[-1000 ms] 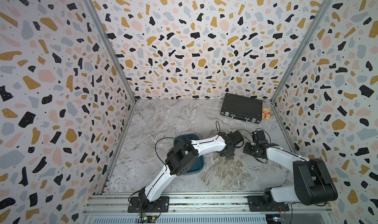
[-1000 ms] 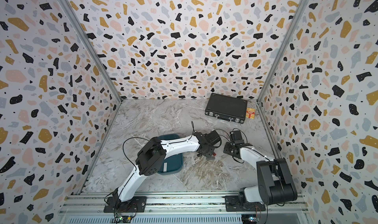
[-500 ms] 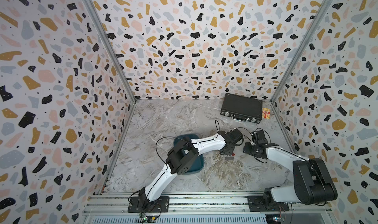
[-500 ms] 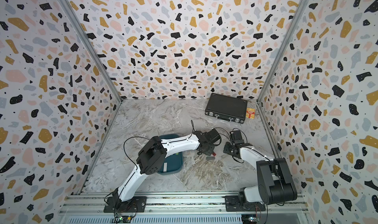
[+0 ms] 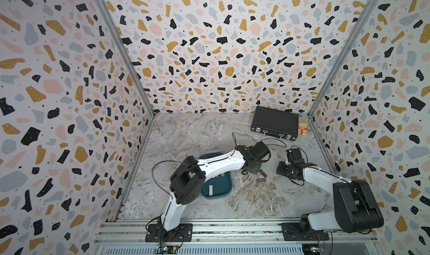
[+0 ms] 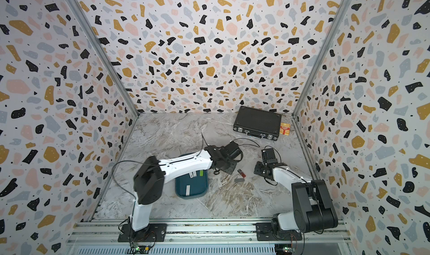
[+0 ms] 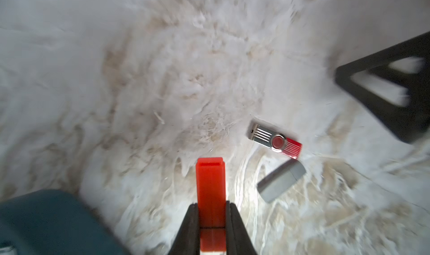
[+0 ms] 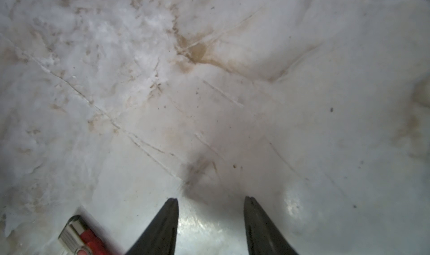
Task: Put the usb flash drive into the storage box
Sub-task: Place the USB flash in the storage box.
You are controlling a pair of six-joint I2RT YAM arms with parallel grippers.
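Between the fingers point(image 7: 189, 226) of the left hand point(image 7: 211, 206), which is closed firmly on its two long flanks, sits the orange-red flash drive point(image 7: 210, 179); roughly half its body projects beyond the fingertips. It has cleared the surface point(image 7: 139, 91). Close behind this hand, partly under its own forearm, lies the storage box point(image 6: 200, 188), a shallow teal tray holding a white piece point(image 6: 188, 189) and a green piece point(image 6: 201, 173) too small to identify. Just ahead of the left hand, between it and the right hand point(image 8: 210, 199), two more drives rest on the surface near each other: a red swivel drive point(image 7: 275, 141) with a metal clip and a grey drive point(image 7: 281, 180). The right hand is partly open and empty, its fingers low over bare surface.

Handling, as a judgement: the drive is light, rigid and smooth-shelled, so weight is no concern but slip and twist are. A hold across the flat flanks near mid-length suits it best; the present hold sits toward one end, so the free end may pivot if it knocks the box's rim. It looks sturdy enough for a low release into the tray.
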